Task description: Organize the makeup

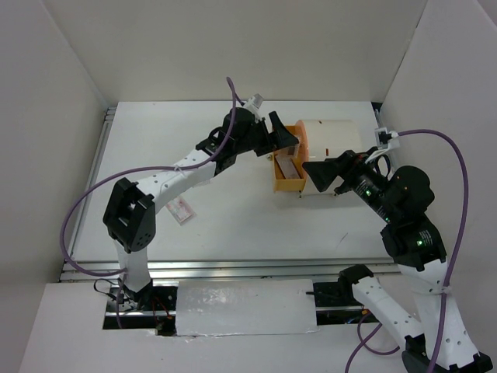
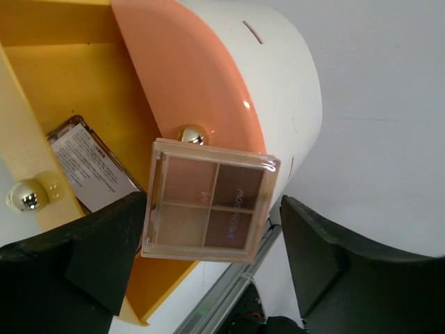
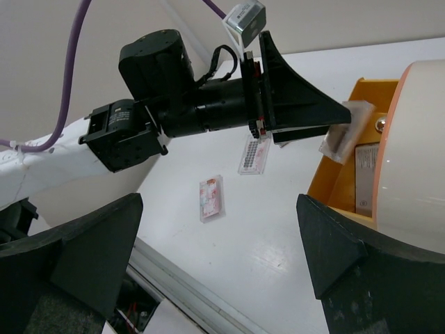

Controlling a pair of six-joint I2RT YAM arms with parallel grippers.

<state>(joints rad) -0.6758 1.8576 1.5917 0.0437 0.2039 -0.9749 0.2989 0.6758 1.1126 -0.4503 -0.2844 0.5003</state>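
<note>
At the left of the table (image 1: 233, 241) we note one white-pink packet (image 1: 180, 210). It lies flat in the open beside the left arm, well apart from the storage unit, and we judge it not yet sorted.

The left pincer (image 1: 283, 140) is releasing a four-pan eyeshadow palette (image 2: 208, 209) with beige and brown pans. It lets go of the palette at its two side edges, pans facing the wrist camera. The palette is dropping into the open orange drawer (image 2: 69, 69). We judge the edge grip was chosen so that the flat case could be dropped into the drawer without the fingers fouling its walls.

A second palette (image 2: 90, 163) lies in the drawer, label side up, against the wall near the gold knob (image 2: 28, 195). This suggests the drawer is the collecting place and the work is partly done.

The drawer projects from the cream cylindrical container (image 1: 334, 136), which lies on its side toward the back of the table.

At the right, the right pincer (image 1: 317, 177) stands with its fingers wide apart and holds nothing. It sits just beside the container front. We judge it to be placed there to steady the unit or to wait clear of the drop.
</note>
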